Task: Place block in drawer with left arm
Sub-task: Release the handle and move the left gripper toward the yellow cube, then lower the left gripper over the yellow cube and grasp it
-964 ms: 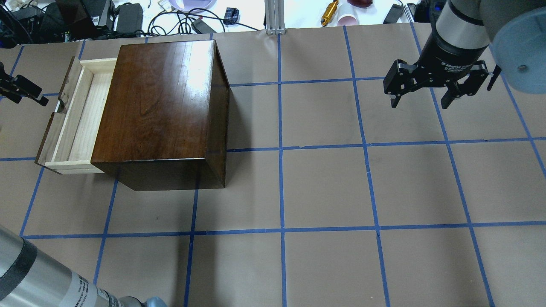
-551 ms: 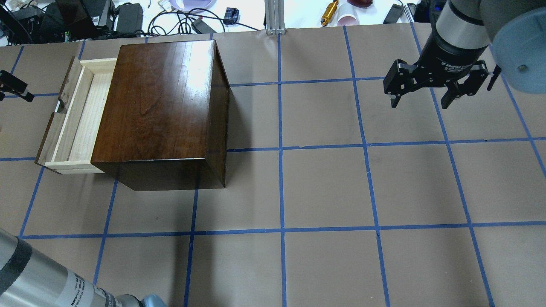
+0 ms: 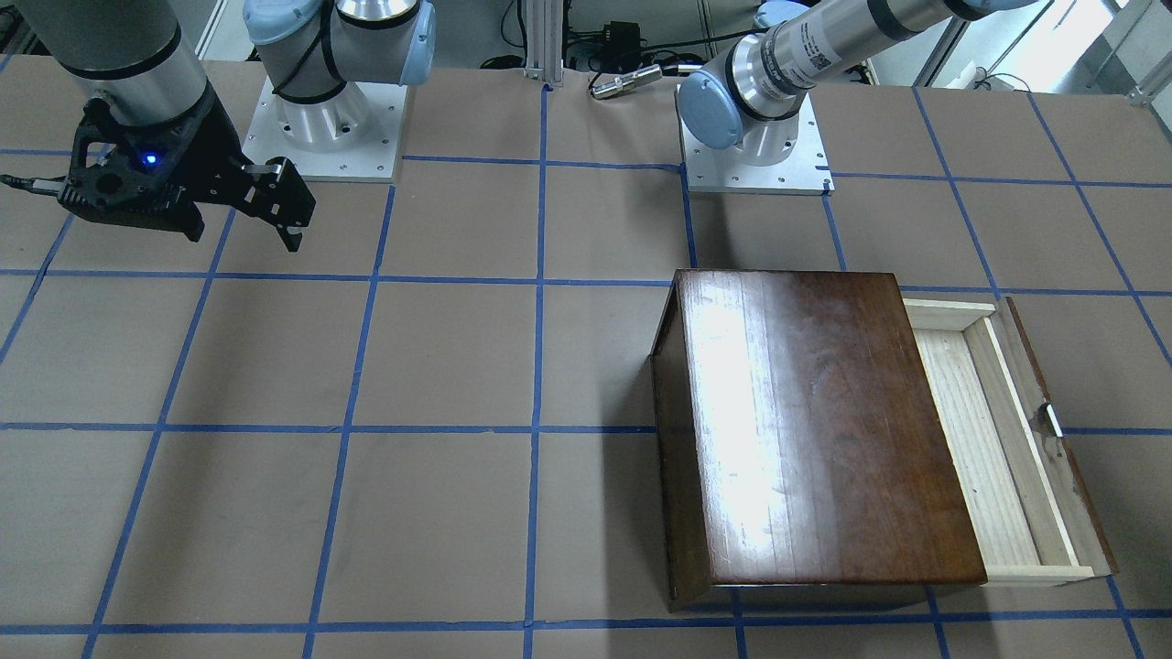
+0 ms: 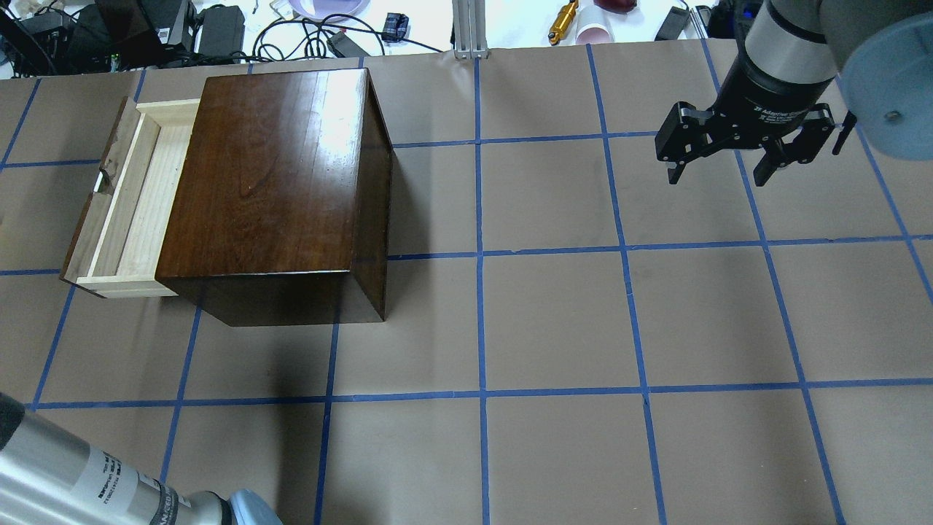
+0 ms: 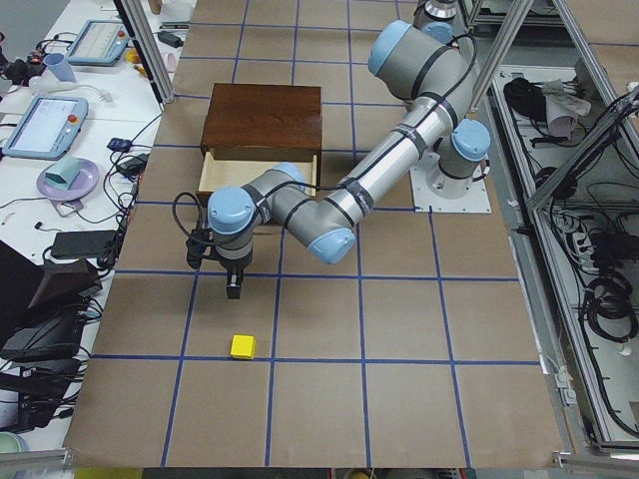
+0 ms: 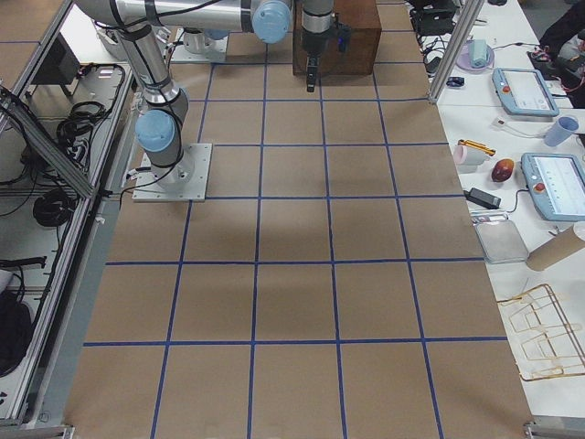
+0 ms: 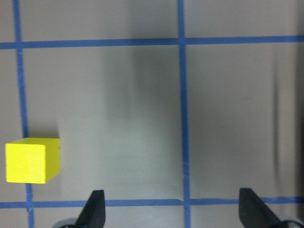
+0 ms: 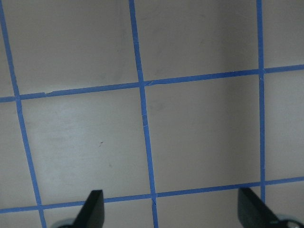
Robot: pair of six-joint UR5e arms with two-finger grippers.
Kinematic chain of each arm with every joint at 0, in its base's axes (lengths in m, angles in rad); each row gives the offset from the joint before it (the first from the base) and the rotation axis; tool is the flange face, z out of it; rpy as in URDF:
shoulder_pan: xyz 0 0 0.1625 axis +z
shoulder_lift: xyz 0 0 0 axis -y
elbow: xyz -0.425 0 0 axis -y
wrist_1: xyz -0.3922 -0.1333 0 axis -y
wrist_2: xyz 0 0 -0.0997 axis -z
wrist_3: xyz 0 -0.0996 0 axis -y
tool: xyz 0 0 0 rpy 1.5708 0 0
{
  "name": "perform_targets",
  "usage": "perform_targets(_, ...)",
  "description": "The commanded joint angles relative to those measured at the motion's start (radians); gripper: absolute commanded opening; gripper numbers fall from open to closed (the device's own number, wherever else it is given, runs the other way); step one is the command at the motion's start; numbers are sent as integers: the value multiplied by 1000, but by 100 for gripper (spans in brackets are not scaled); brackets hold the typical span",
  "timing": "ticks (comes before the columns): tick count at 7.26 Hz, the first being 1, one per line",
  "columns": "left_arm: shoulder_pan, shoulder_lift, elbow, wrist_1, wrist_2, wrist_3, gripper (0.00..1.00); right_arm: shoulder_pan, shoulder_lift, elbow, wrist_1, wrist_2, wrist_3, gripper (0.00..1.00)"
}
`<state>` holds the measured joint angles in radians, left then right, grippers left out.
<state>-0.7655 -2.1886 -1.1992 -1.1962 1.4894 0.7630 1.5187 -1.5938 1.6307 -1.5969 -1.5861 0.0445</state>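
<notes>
The yellow block point(image 7: 32, 160) lies on the brown paper in the left wrist view, to the left of my left gripper point(image 7: 173, 213), which is open with nothing between its fingers. In the exterior left view the left gripper point(image 5: 232, 287) hangs over the table between the block point(image 5: 243, 346) and the drawer point(image 5: 258, 170). The drawer point(image 4: 135, 211) is pulled out of the dark wooden box point(image 4: 277, 182), and the tray that shows is bare. My right gripper point(image 4: 718, 179) hovers open and empty at the far right.
The left arm's tube point(image 4: 73, 481) crosses the near-left corner. Cables, chargers and cups point(image 4: 594, 33) lie beyond the table's far edge. Blue tape lines grid the brown paper point(image 4: 554, 313). Both arm bases point(image 3: 751, 156) stand at the robot's side.
My left gripper has slid out past the left edge of the overhead view, away from the drawer. The right gripper, box and drawer have not moved.
</notes>
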Motion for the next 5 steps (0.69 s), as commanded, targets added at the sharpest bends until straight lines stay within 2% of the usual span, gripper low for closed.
perform_targets(1,49,-75,32,113,2,13,100,0,0,0,0,0,0,100)
perform_targets(3,68,-144,96,115,2,65,100,0,0,0,0,0,0,100)
perform_targets(5,84,-216,131,179,0,70,100,0,0,0,0,0,0,100)
